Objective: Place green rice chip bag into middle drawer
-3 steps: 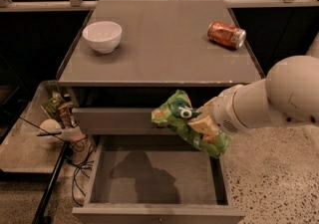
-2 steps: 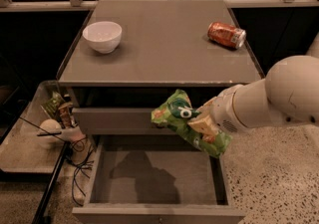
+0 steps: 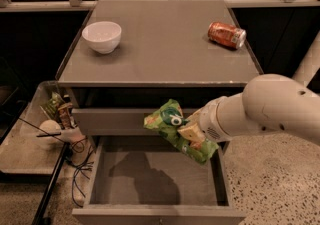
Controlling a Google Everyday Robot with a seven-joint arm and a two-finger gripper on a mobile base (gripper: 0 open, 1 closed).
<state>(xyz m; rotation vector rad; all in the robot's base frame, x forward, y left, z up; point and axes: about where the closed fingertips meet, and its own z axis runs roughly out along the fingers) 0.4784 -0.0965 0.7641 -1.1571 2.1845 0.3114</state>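
The green rice chip bag hangs in the air, tilted, just above the open middle drawer and in front of the cabinet's face. My gripper comes in from the right at the end of the thick white arm and is shut on the bag's right half. Most of the gripper is in plain view. The drawer is pulled out, and its grey floor holds only the shadow of the arm and bag.
A white bowl sits at the back left of the grey cabinet top, and an orange-red soda can lies at the back right. The closed upper drawer panel is behind the bag. A low side shelf with snacks and cables stands at the left.
The bag and my gripper have shifted slightly left and down, closer over the open drawer. Nothing else has moved.
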